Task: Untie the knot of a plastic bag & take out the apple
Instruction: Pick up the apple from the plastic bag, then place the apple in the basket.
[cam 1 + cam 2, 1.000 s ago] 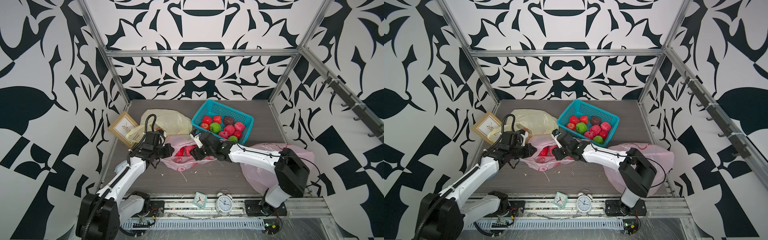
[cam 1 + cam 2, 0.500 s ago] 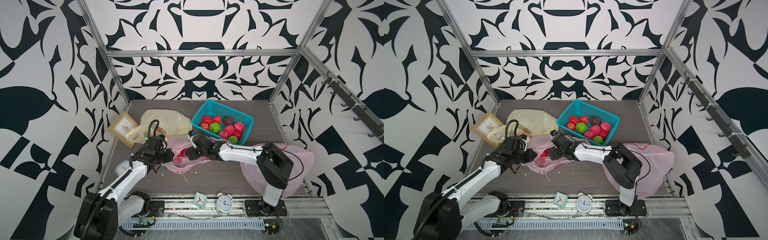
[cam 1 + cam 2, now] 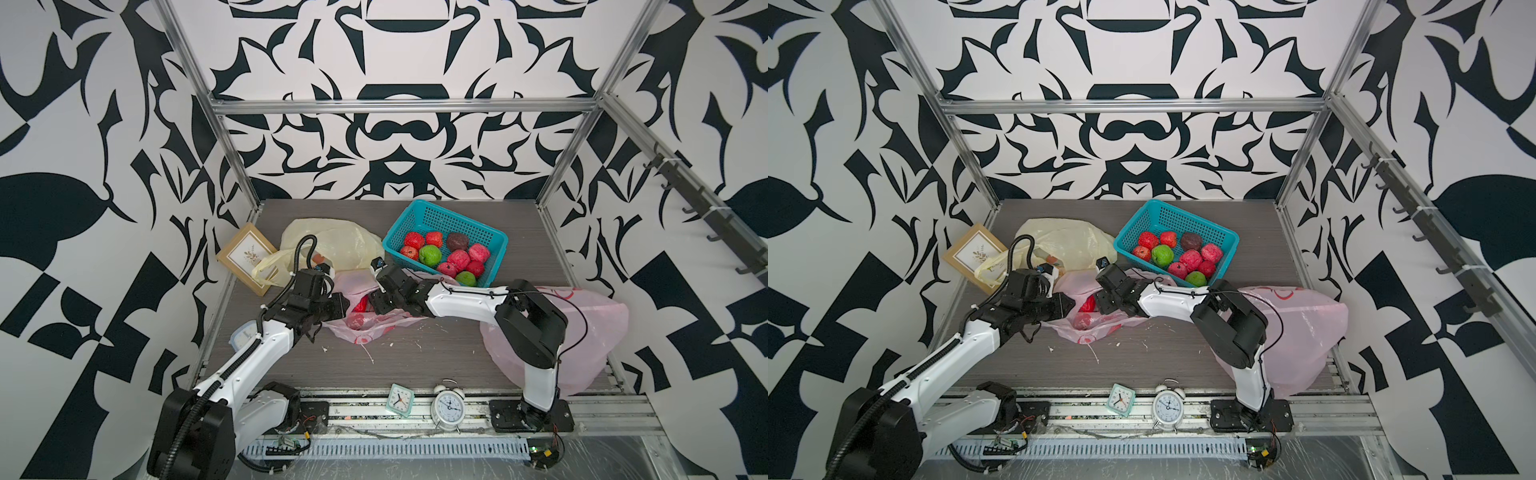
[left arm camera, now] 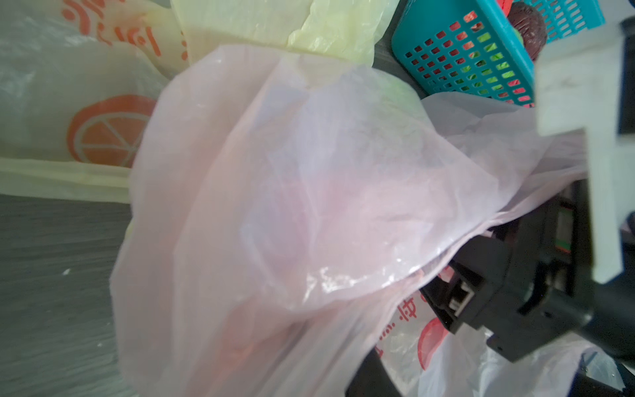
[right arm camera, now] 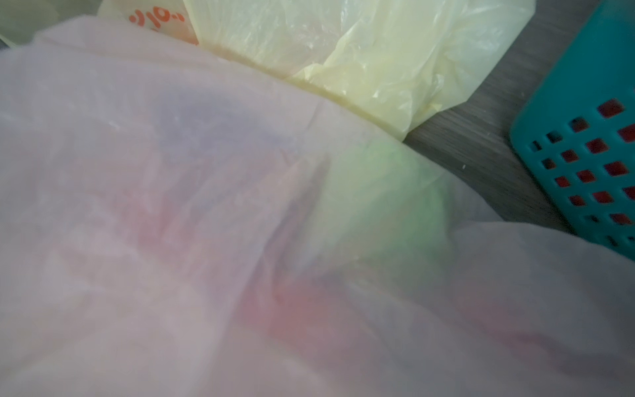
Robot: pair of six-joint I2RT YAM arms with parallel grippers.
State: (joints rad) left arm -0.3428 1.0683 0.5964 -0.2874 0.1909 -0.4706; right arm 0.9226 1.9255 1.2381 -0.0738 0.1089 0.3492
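My left pincer point(image 3: 340, 305) sits at the left lip of the bag point(image 3: 376, 328), tips against the film. Over the last second it has barely moved. Whether it pinches plastic or only touches it I cannot tell: film fills my left wrist view, and from above the tips are too small to read.

Between my two pincers the mouth gapes, so I judge the untying done. The red apple point(image 3: 360, 306) shows in that gap, still inside the bag.

My right pincer point(image 3: 375, 306) has pushed leftward to the apple's side, its elbow folding in behind it. Film hides its jaws, so I cannot say how wide they stand or whether they have the fruit. The basket point(image 3: 496, 259) stands just beyond. To me that push means the grab comes next.
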